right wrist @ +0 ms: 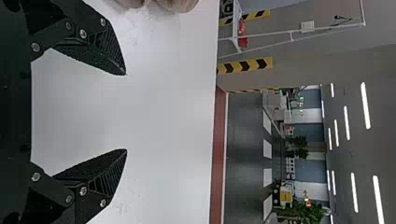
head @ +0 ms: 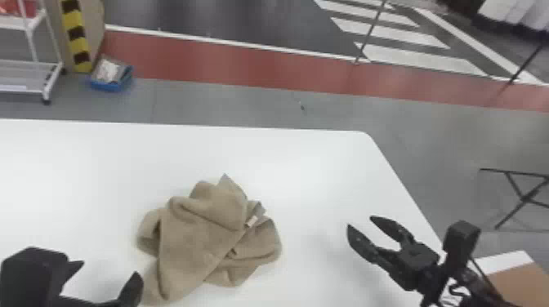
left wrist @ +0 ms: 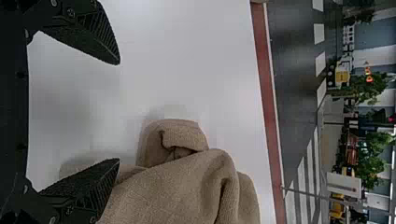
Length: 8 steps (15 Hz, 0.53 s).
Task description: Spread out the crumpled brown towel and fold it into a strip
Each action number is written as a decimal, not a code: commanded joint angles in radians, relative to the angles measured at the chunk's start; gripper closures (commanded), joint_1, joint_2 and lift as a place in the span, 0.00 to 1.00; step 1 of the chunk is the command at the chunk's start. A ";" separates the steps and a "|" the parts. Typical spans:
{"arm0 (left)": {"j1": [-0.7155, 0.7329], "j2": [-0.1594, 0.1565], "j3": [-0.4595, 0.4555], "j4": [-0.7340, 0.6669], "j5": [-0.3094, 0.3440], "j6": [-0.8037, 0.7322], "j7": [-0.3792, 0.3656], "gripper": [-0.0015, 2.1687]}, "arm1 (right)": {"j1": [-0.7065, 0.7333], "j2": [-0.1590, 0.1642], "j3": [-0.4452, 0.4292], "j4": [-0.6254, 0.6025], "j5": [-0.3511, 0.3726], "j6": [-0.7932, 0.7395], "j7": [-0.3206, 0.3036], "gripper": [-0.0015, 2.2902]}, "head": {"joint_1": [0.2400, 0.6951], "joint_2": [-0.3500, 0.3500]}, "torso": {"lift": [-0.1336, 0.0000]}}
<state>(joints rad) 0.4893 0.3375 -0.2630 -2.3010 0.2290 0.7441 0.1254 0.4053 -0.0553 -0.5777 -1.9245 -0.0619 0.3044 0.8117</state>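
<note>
Brown towel (head: 196, 241) lies crumpled on the white table (head: 81, 163), the left gripper (head: 109, 268) and the right gripper (head: 360, 221) are both parted and empty, and spreading and folding seem all left to do.

The table (head: 314, 171) is white, with a rounded corner. The brown towel (head: 192, 241) lies crumpled on it.

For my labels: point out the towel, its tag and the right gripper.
Brown towel (head: 196, 243), head view: its top layer.
White tag (head: 252, 221), head view: its middle.
Right gripper (head: 360, 222), head view: between its fingertips.
</note>
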 commanded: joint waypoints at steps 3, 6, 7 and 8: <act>-0.011 0.000 -0.016 -0.006 0.043 0.025 -0.082 0.10 | -0.013 0.000 -0.045 0.010 -0.026 0.011 0.000 0.15 | 1.00 0.00 | 0.07; -0.026 0.000 -0.047 0.009 0.043 0.001 -0.104 0.10 | -0.014 0.009 -0.044 0.004 -0.024 0.011 0.000 0.15 | 1.00 0.00 | 0.07; -0.034 0.000 -0.061 0.021 0.027 -0.005 -0.104 0.10 | -0.014 0.011 -0.042 0.002 -0.026 0.011 0.000 0.15 | 1.00 0.00 | 0.07; -0.041 0.000 -0.074 0.031 0.010 -0.005 -0.101 0.11 | -0.014 0.012 -0.044 0.002 -0.026 0.008 0.000 0.15 | 1.00 0.00 | 0.07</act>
<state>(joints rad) 0.4584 0.3375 -0.3186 -2.2843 0.2612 0.7449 0.0218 0.3912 -0.0458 -0.6216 -1.9201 -0.0873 0.3147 0.8115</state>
